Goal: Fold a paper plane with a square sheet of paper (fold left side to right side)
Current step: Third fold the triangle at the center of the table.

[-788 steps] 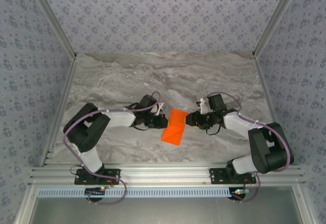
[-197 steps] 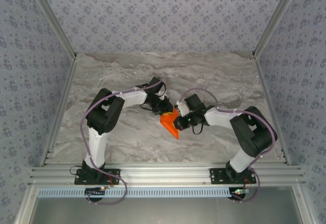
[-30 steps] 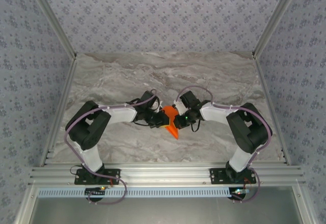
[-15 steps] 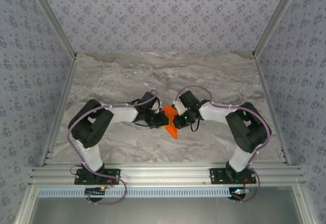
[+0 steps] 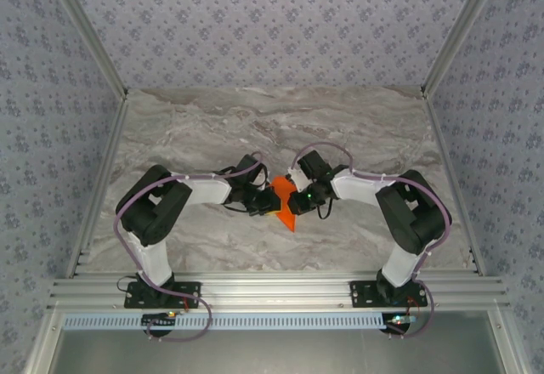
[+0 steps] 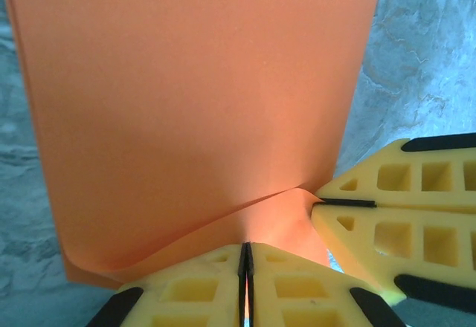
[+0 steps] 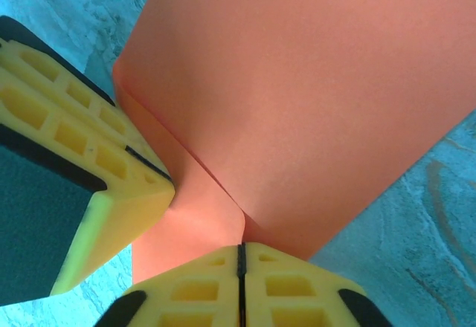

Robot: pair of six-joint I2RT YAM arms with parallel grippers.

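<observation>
Left claw [image 6: 245, 247] and right claw [image 7: 240, 247], tips almost touching, each clamp the folded orange paper [image 6: 193, 104] ahead; uneven pulling could tear it or fold it crooked.

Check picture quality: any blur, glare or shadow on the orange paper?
Top external: sharp, evenly lit, folded bright orange paper sheet small. Left wrist: sheet slightly soft, shaded near its curled lower edge. Right wrist: likewise soft, no glare.

A grey marble-patterned table [image 5: 212, 119] sits between blue floral-papered walls [image 5: 272, 25] and aluminium rails [image 5: 280, 291].
</observation>
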